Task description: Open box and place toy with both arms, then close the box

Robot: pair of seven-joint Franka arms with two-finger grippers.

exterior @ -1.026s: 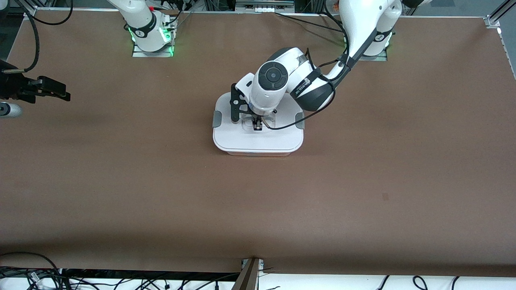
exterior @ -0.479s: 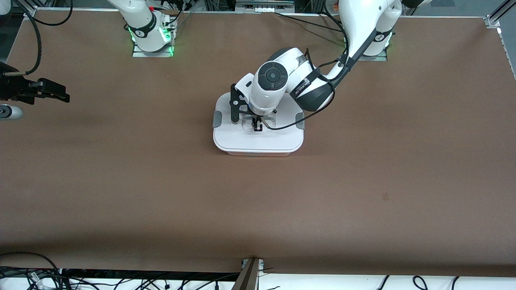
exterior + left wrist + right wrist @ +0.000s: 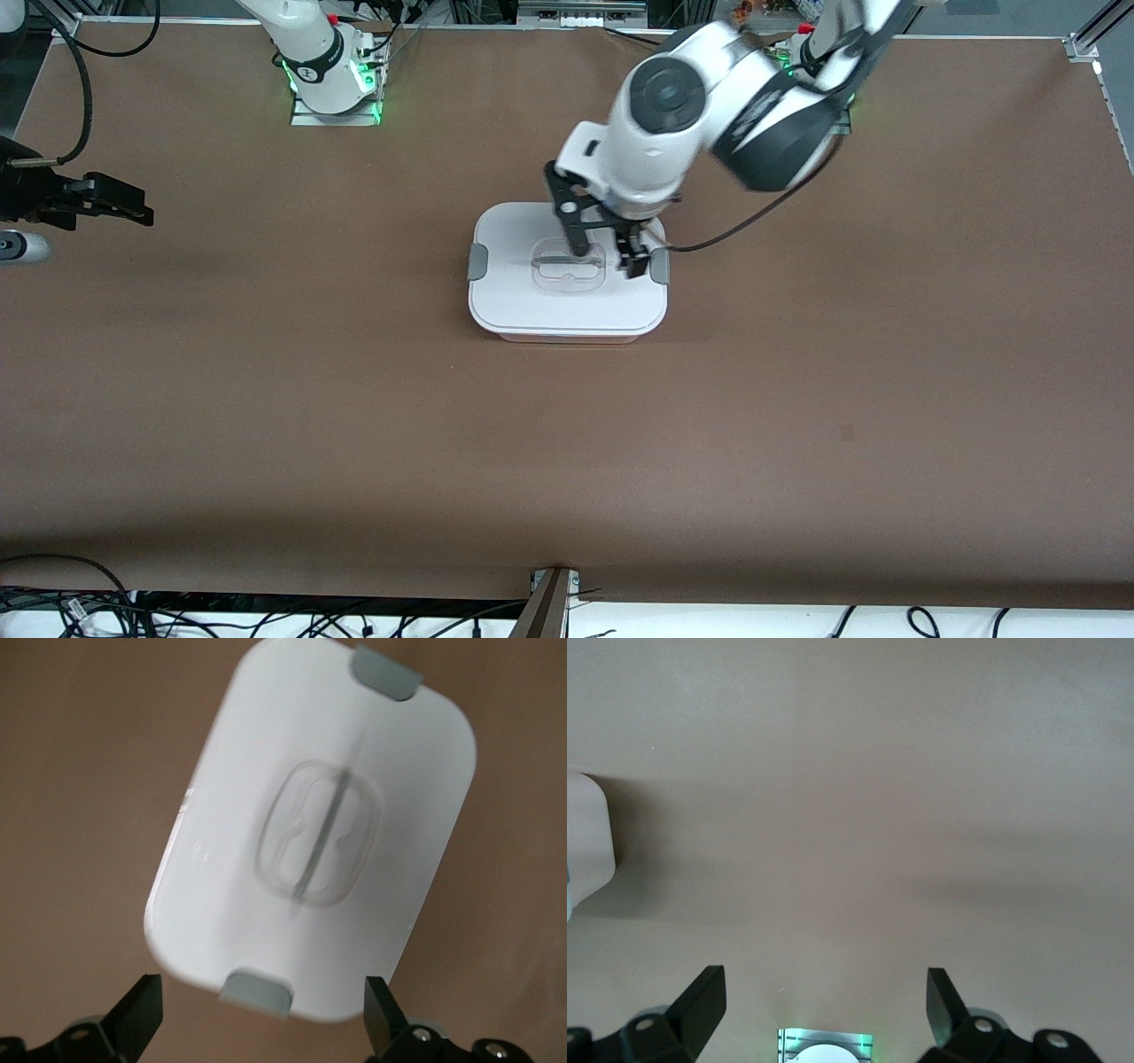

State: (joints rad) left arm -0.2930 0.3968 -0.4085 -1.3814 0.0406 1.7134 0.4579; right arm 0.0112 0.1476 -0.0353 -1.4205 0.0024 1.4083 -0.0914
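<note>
The box (image 3: 567, 306) stands at the table's middle with its white lid (image 3: 523, 301) on, grey clips (image 3: 477, 262) at both ends and a clear handle (image 3: 568, 264) lying flat. My left gripper (image 3: 609, 252) is open and empty, raised over the lid's end toward the left arm. In the left wrist view the lid (image 3: 230, 815), the handle (image 3: 319, 837) and a clip (image 3: 257, 992) lie below the open gripper (image 3: 261, 1014). My right gripper (image 3: 124, 206) waits open at the right arm's end of the table; its wrist view (image 3: 824, 1001) shows bare table. The toy is out of view.
The right arm's base (image 3: 332, 80) with green lights stands at the table's back edge and shows in the right wrist view (image 3: 824, 1047). A corner of the box (image 3: 586, 846) shows at that view's edge. Cables lie below the table's near edge (image 3: 266, 620).
My left gripper has let go of the lid's handle, opened and risen, shifting toward the left arm's end of the box. The lid stays on. The right gripper has hardly moved.
</note>
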